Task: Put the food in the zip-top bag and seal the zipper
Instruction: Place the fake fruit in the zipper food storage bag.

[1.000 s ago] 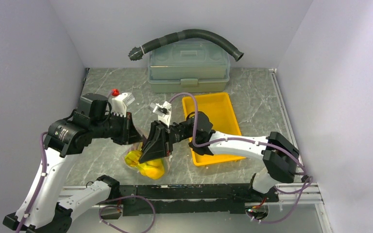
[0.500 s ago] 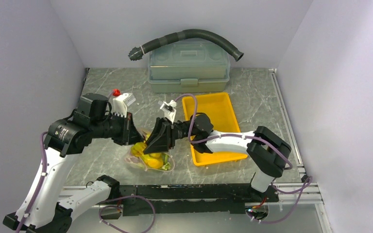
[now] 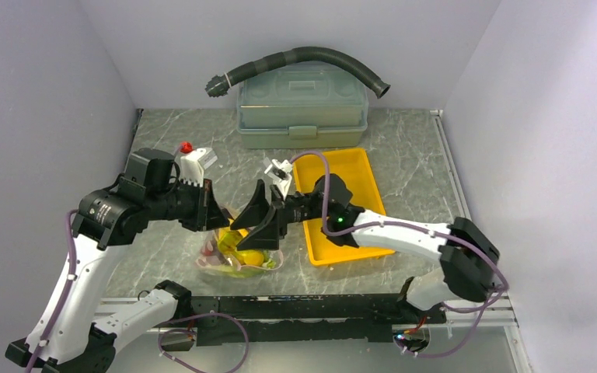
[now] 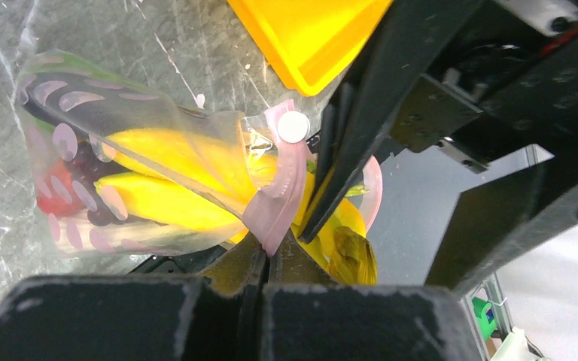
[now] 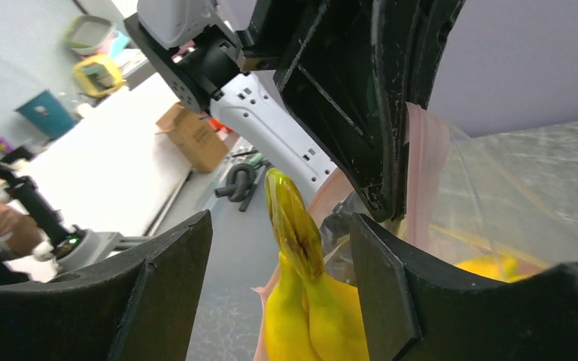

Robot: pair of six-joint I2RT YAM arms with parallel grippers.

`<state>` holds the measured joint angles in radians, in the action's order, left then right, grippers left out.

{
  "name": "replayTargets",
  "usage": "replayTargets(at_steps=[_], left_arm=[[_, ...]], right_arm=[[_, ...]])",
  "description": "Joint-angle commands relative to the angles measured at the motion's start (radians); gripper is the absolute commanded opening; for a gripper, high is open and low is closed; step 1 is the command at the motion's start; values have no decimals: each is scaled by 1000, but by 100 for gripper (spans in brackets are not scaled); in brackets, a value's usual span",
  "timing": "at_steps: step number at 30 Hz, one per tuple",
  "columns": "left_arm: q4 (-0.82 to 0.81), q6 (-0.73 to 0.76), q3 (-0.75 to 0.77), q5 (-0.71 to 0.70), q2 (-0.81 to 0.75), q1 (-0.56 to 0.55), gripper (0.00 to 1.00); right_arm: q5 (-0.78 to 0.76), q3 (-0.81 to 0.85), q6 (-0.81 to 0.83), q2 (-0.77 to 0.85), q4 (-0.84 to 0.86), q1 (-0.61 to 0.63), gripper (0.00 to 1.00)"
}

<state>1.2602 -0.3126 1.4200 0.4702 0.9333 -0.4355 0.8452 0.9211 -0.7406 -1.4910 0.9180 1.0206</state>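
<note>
My right pincer (image 3: 256,220) backing off, spreading wide; left pincer (image 4: 269,259) clenching zip-top bag (image 4: 150,124) mouth; bananas (image 4: 162,203) sitting inside; zipper (image 4: 286,184) unsealed

Glossy clear plastic zip-top bag (image 4: 143,128), smooth yellow tray (image 4: 301,37).

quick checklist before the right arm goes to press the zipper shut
1. Left gripper clamped on the zipper: ok.
2. Right gripper open, not clamping: ok, the bananas sit loose between its fingers.
3. Bananas fully inside the zip-top bag: not ok, one tip pokes past the mouth.
4. Everything bagged: ok, no loose item in sight.
5. Zipper sealed: not ok, the mouth gapes.
</note>
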Motion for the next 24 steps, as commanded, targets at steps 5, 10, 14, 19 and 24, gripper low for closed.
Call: replayTargets(at_steps=[5,10,14,19,24], left_arm=[[-70,-28,34,-24,-2,-2,0],[-78,-43,28,-58,-7,-2,0],[-86,-62,30,-87,-7,-2,0],[-107,-82,25,-95,-5,-2,0],[-124,-93,17,-88,-1,-2,0]], right_arm=[[-283,117,352,220,-635,38,71],[-283,182,352,272,-832,75,71],[-283,261,352,268,-989,141,71],[-283,366,352,236,-1158,244,71],[-283,452,352,176,-1273,309,71]])
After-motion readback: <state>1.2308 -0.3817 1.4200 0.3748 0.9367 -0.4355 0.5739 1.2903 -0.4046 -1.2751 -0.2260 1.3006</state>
